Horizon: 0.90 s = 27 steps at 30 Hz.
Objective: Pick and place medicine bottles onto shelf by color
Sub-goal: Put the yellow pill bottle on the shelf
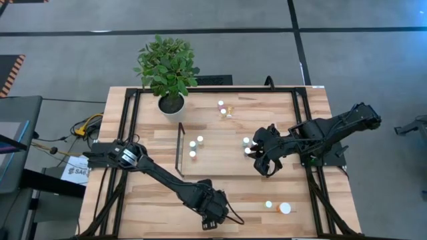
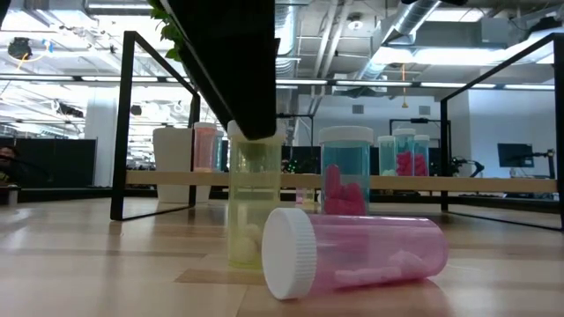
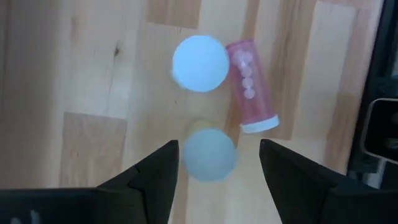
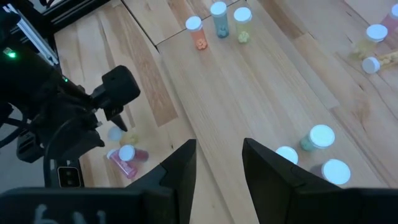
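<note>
The left gripper (image 3: 216,171) hangs low over the near edge of the table (image 1: 220,130), its fingers (image 3: 155,177) spread on either side of an upright yellow bottle (image 2: 253,204) with a white cap; they seem not to press its sides, though that is hard to judge. Just beside it lies a pink bottle (image 3: 250,85), translucent, on its side, white cap (image 2: 290,252) on, pale pills inside. Another white-capped bottle (image 3: 199,55) stands just beyond. The right gripper (image 4: 217,163) hovers, fingers partly apart and empty, over the middle of the shelf (image 2: 352,181), near three upright bottles (image 4: 321,137)
</note>
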Motion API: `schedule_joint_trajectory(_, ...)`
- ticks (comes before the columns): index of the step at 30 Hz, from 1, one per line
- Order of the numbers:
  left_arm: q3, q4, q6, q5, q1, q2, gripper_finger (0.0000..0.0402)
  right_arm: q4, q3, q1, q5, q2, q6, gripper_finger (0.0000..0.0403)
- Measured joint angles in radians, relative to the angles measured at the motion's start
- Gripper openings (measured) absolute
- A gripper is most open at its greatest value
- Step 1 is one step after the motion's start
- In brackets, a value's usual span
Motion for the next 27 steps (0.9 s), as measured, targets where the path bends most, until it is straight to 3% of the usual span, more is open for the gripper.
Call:
schedule_joint_trajectory(13,0.0,-0.001,0.032,0.015,0.029,0.0,0.0099,0.0,0.0,0.0,0.0,0.0,0.0,0.0154)
schedule_joint_trajectory(27,0.049,-0.084,0.108,0.039,0.087,-0.037,0.0097,0.0,0.0,0.0,0.0,0.0,0.0,0.0154)
